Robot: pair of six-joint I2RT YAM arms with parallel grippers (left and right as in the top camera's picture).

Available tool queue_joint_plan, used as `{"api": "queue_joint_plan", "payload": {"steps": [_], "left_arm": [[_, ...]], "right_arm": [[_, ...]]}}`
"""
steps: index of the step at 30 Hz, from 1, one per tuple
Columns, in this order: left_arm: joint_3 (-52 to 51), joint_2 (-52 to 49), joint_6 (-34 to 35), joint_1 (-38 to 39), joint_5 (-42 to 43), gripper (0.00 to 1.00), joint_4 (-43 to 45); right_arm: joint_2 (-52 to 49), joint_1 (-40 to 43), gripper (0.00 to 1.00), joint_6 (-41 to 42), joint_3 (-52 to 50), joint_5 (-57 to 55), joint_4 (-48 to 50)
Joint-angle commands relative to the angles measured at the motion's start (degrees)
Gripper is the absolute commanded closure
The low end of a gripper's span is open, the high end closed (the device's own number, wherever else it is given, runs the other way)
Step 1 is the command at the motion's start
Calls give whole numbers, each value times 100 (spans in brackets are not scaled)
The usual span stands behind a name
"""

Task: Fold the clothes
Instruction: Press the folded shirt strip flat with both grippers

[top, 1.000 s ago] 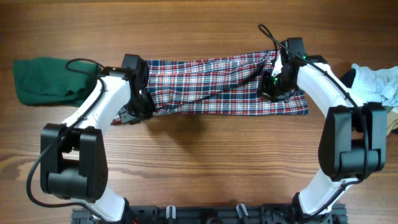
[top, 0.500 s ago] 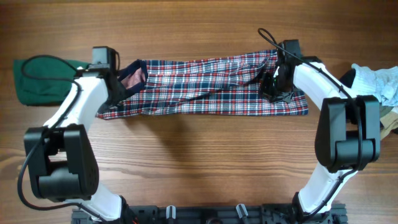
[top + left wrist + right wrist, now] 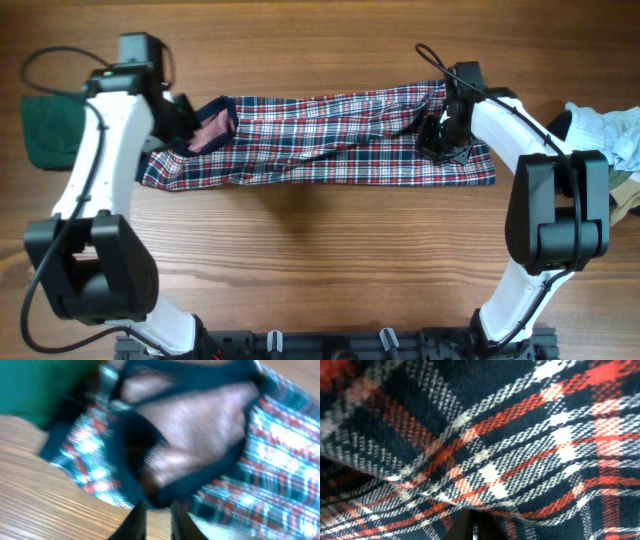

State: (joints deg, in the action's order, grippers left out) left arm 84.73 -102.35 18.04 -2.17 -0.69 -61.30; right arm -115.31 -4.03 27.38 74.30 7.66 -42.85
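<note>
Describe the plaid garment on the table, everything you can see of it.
The plaid garment is soft woven fabric in red, navy and white checks with navy trim. It lies stretched in a long, wrinkled band across the wooden table. Its left end gapes, showing a pale reddish inside. The left gripper is above that end; the right gripper grips the right end.

Wood table (image 3: pixel 320 250) w/ plaid garment (image 3: pixel 330 140), green cloth (image 3: pixel 42 140), pale clothes (image 3: pixel 605 130)

Plaid clothes (image 3: pixel 520 445) filling view, tool (image 3: pixel 474 519) pinching fold
</note>
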Motion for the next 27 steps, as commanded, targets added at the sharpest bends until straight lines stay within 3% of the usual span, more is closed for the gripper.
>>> {"api": "queue_joint_plan", "payload": {"steps": [1, 5, 8, 13, 17, 21, 24, 27], "left_arm": [[-363, 66, -732, 632, 352, 96, 63], [-1497, -149, -761, 734, -22, 96, 1471], [-1574, -420, -1034, 671, -407, 96, 2243], [-1574, -704, -809, 111, -1353, 96, 3683], [-1572, -719, -426, -960, -1110, 96, 3565], [-990, -546, -426, -1506, -262, 96, 2516], [-319, -15, -428, -1309, 514, 96, 1838], [-240, 422, -428, -669, 820, 94, 1558]], "right_arm": [[-717, 13, 96, -46, -271, -431, 179], [-717, 13, 96, -42, -271, -431, 173], [-717, 13, 96, -39, -271, -431, 177], [-717, 13, 96, -37, -271, -428, 175], [-717, 13, 96, -39, -271, -428, 103], [-704, 13, 96, -177, -267, -398, 72], [-275, 17, 96, -741, -131, -127, -31], [846, 20, 92, -935, -26, 4, -35]]}}
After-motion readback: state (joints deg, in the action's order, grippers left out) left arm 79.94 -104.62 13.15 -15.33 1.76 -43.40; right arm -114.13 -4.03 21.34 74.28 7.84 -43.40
